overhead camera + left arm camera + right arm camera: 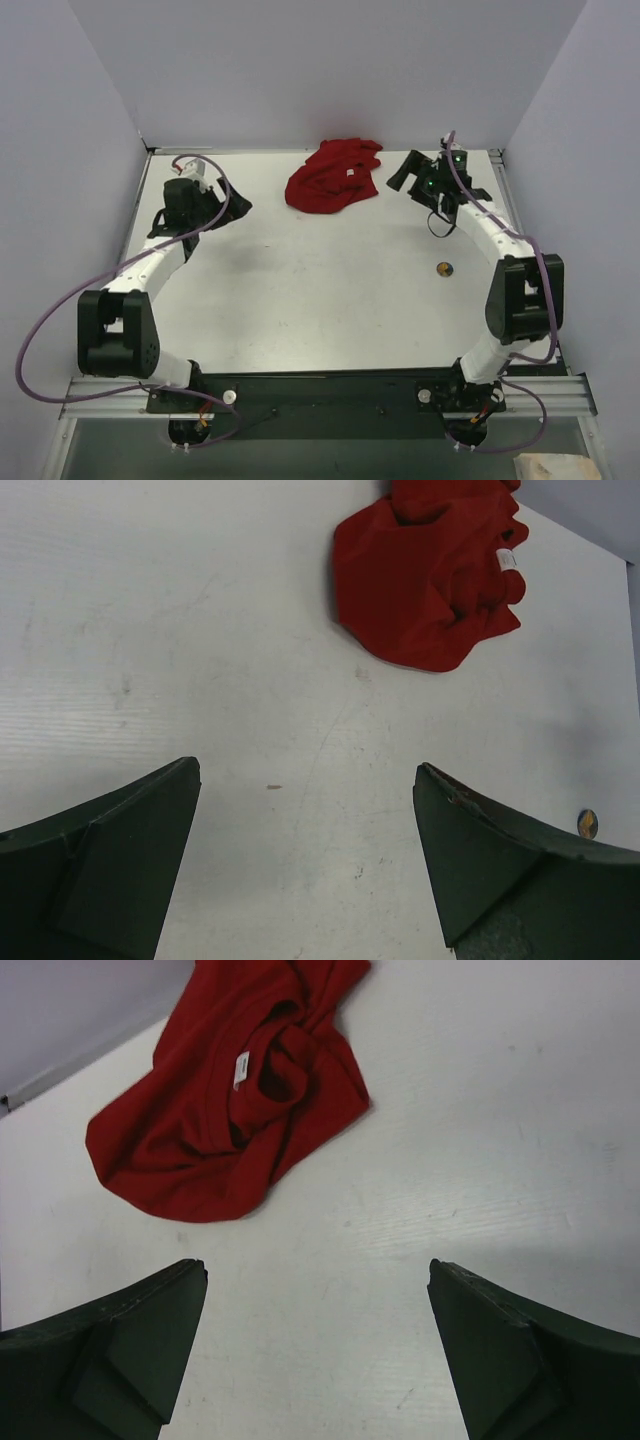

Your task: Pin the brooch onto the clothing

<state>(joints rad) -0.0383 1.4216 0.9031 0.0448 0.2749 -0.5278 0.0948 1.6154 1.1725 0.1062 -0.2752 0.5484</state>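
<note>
Red T-shirt (333, 177) crumpled at far centre of the table (300, 300). Brooch (444, 267) lies right, well apart from it. Left gripper (307, 772) and right gripper (315, 1268) both spread wide, holding nothing.

The crumpled clothing (333, 176) is lying at the far edge of the table (300, 300), close to the back wall (320, 70), so room behind it is running tight. The left gripper (232, 205) is hanging to the left of the clothing and the right gripper (403, 172) to its right, both spread wide and apart from the cloth. Nearward of the clothing, tabletop is offering open passage. Only the brooch (444, 268) is sitting there, well off to the near right.
</note>
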